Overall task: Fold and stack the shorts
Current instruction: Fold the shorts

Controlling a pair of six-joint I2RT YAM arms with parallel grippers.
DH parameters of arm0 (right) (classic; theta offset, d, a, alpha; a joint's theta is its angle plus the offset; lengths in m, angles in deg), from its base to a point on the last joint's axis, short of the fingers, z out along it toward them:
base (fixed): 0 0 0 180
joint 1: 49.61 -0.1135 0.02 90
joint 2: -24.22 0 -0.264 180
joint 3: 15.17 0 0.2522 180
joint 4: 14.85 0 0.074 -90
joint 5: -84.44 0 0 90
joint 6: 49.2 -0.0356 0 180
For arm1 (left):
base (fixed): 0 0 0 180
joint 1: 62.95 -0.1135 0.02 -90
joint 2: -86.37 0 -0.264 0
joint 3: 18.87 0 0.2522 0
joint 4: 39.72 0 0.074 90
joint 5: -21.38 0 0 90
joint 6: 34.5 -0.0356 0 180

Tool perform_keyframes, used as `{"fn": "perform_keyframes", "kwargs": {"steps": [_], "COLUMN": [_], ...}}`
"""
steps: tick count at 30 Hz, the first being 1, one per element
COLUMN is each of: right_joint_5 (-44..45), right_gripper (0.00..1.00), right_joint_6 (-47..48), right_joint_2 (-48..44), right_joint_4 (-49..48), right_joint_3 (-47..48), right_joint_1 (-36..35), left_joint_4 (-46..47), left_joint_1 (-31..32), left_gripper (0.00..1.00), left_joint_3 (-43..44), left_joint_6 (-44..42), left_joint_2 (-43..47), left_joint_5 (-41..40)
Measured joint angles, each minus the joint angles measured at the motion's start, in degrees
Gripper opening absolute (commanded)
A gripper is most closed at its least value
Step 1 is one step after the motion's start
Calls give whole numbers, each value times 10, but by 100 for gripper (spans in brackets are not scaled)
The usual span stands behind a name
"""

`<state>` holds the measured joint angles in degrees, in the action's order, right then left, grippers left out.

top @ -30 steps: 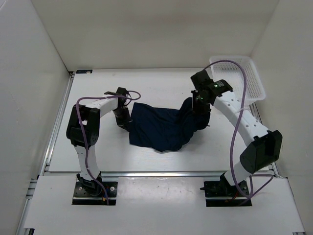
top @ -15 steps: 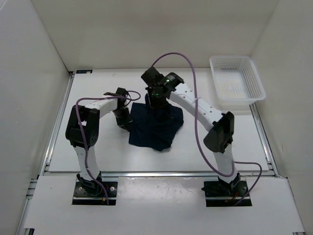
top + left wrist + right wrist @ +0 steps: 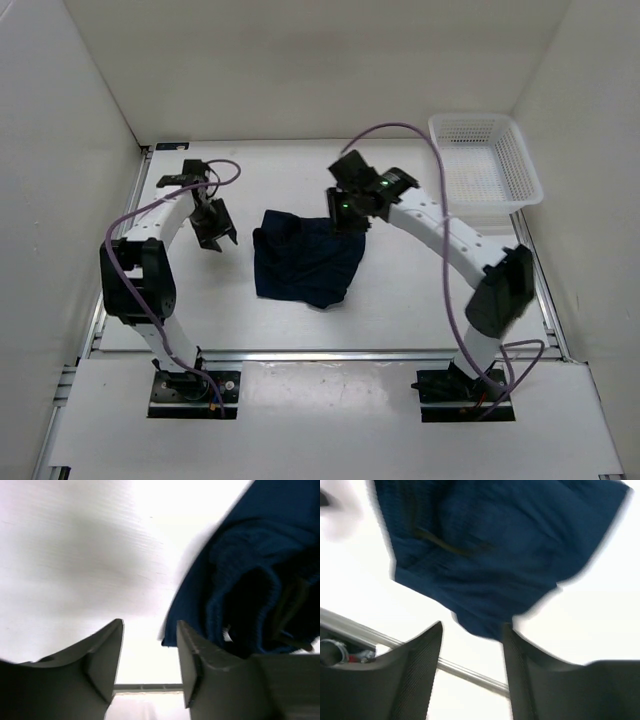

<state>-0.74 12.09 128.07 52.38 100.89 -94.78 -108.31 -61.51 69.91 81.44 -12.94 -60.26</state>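
The dark navy shorts [image 3: 305,262] lie folded over into a compact pile in the middle of the table. My left gripper [image 3: 213,228] hangs to the left of them, apart from the cloth, open and empty. The left wrist view has the bare table between the fingers [image 3: 102,660] and the shorts [image 3: 250,575] off to the right. My right gripper [image 3: 347,215] hovers over the pile's far right corner, open. The right wrist view shows nothing between its fingers [image 3: 422,665], with the shorts [image 3: 495,545] lying just past the tips.
A white mesh basket [image 3: 512,170] stands at the back right corner. Metal rails [image 3: 330,354] run along the table's near edge and both sides. White walls close in the workspace.
The right arm carried the right leg over to the left, folding the shorts in half, then let go and drew back. The left gripper opened, released the cloth and moved away left.
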Motion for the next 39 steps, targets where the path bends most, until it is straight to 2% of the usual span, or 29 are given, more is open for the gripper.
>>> {"fn": "perform_keyframes", "kwargs": {"steps": [2,4,6,8,12,16,19,22,23,24,27,28,33,39], "right_joint_5": [9,15,20,24,25,27,38,52,56,58,63,65,67,67], "right_gripper": [40,44,49,50,54,55,56,56,56,56,56,56,56,56], "right_joint_6": [-8,-16,-23,-26,-30,-31,-31,-31,-32,-32,-33,-33,-32,-26], "right_joint_2": [-66,-113,-144,-162,-172,-186,-203,-217,-220,-221,-222,-222,-222,-222], "right_joint_4": [-22,-27,-37,-40,-39,-41,-39,-38,-37,-37,-35,-35,-34,-34], "right_joint_3": [-89,-160,-219,-267,-315,-316,-316,-316,-316,-316,-316,-316,-316,-316], "right_joint_1": [28,57,81,97,111,115,115,115,115,115,116,116,117,117], "left_joint_4": [-19,-35,-50,-73,-107,-128,-145,-155,-157,-155,-147,-145,-136,-129], "left_joint_1": [20,52,93,139,223,251,250,248,247,246,247,247,240,187], "left_gripper": [55,62,85,100,100,100,100,100,95,69,14,10,10,10], "left_joint_3": [33,71,115,174,311,398,430,427,423,416,400,395,376,314], "left_joint_6": [-5,-8,-14,-13,-1,7,11,10,9,8,5,3,-5,-23], "left_joint_2": [3,4,2,-12,-90,-194,-269,-315,-320,-321,-310,-304,-256,-148], "left_joint_5": [-23,-39,-56,-72,-113,-141,-151,-144,-136,-126,-101,-96,-70,-26]}}
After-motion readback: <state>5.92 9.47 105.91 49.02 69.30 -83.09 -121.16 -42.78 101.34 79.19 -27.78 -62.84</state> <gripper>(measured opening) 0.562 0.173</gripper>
